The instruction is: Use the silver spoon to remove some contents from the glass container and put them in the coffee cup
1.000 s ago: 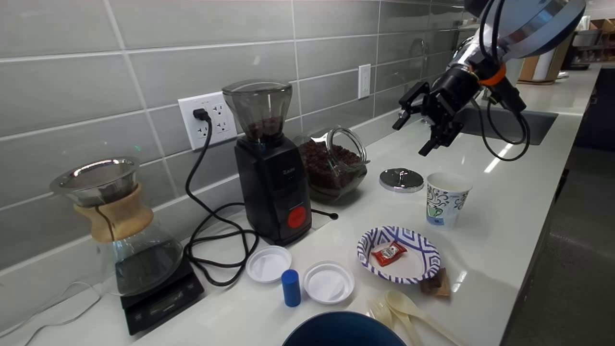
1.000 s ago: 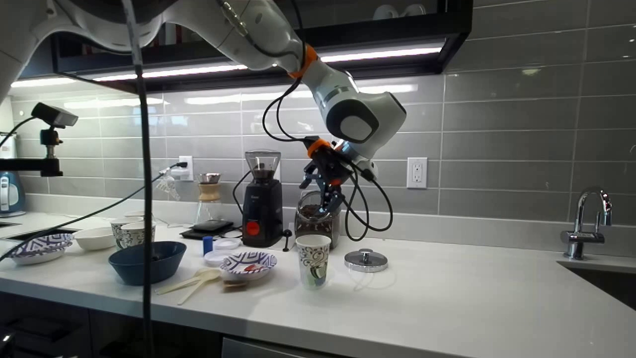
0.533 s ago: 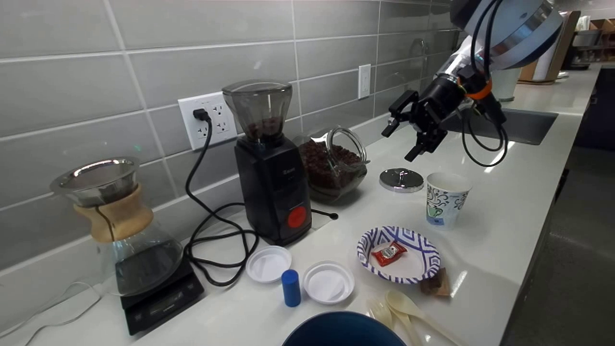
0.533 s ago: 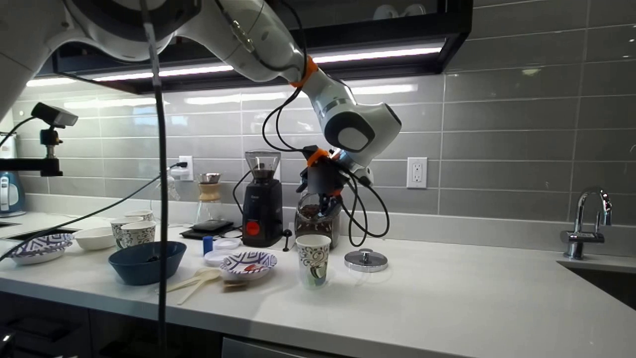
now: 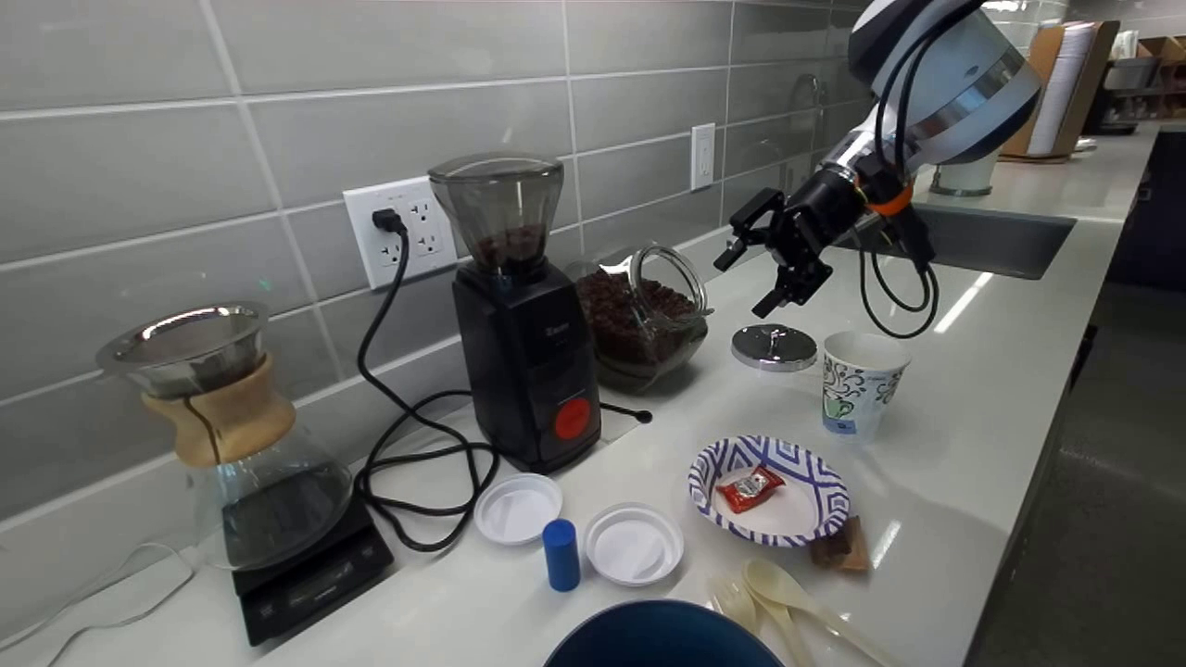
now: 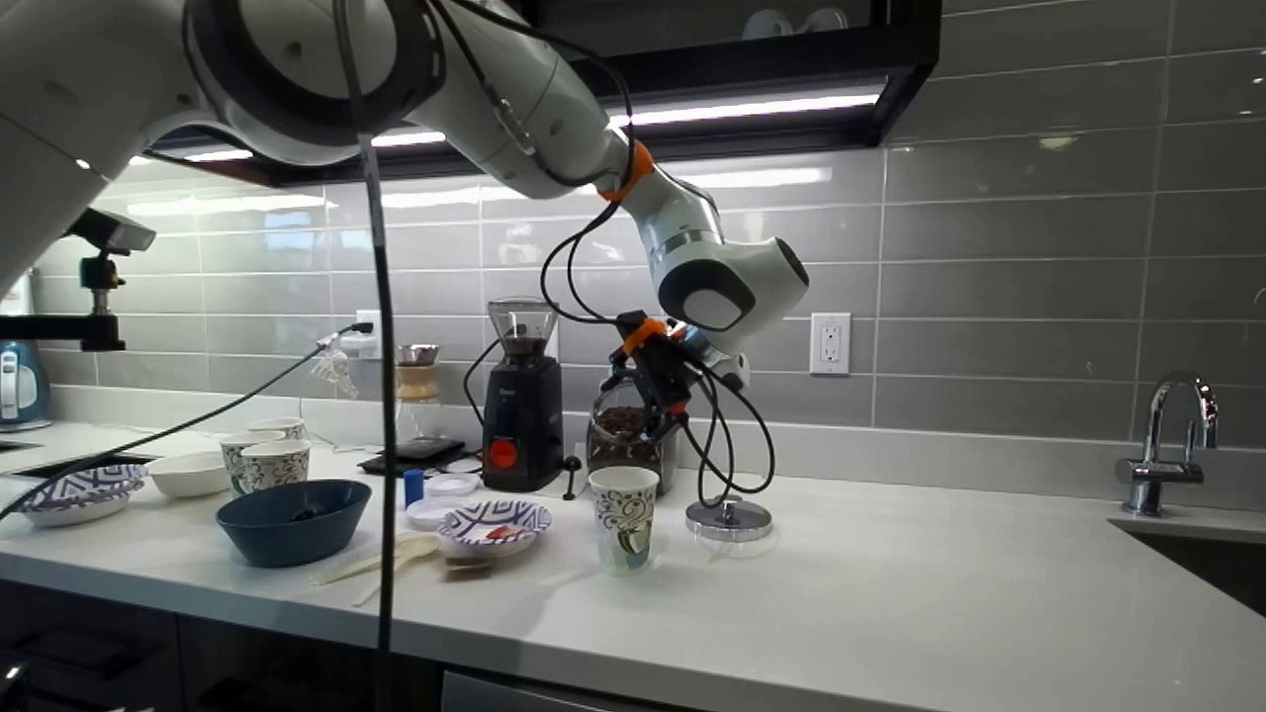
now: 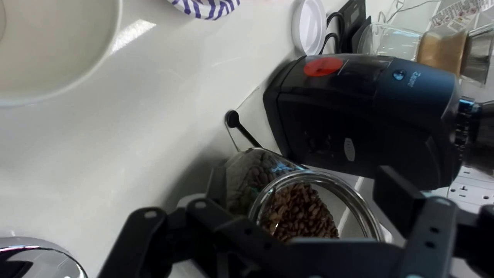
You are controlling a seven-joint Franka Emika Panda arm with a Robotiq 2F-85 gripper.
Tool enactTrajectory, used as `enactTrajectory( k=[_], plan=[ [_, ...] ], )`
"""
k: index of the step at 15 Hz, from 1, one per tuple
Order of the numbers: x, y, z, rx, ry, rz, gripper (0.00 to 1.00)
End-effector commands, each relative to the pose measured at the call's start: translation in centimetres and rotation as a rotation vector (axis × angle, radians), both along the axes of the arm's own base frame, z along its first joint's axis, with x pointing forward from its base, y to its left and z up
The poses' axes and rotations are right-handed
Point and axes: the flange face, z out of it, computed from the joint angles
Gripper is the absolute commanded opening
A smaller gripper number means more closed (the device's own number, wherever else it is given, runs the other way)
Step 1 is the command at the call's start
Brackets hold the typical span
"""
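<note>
The glass container (image 5: 639,338) is a tilted clear jar of dark brown beans with its mouth open; it also shows in an exterior view (image 6: 633,457) and the wrist view (image 7: 251,170). A thin shiny piece (image 5: 697,317) pokes out at the mouth's lower rim; it may be the silver spoon, but I cannot tell. The white patterned coffee cup (image 5: 862,384) stands upright on the counter, also in an exterior view (image 6: 623,519), its rim in the wrist view (image 7: 54,50). My gripper (image 5: 744,285) is open and empty, apart from the jar's mouth, its fingers flanking the mouth in the wrist view (image 7: 305,191).
The black grinder (image 5: 528,361) stands beside the jar. A silver lid (image 5: 775,347) lies between jar and cup. A patterned plate (image 5: 769,491) with a red packet, pale utensils (image 5: 788,593) and a blue bowl (image 6: 294,522) lie nearby. The tiled wall (image 5: 639,106) rises behind.
My open gripper has moved closer to the jar's mouth, going left and slightly down in an exterior view. The jar, cup and lid have not moved.
</note>
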Motion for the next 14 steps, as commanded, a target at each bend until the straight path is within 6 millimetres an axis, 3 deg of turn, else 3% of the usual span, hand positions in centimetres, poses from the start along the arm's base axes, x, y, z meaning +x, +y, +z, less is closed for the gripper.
enactTrajectory(
  k=[1,3,4,5,14],
  plan=[
    [1.6,1.0,-1.2,0.062,0.019,-0.022,0.85],
    [1.9,1.2,-1.9,0.071,0.037,-0.025,0.82],
    [2.0,1.3,-2.3,0.075,0.046,-0.029,0.75],
    [2.2,1.3,-2.7,0.079,0.052,-0.033,0.78],
    [3.4,2.2,-4.3,0.131,0.092,-0.073,0.44]
  ],
)
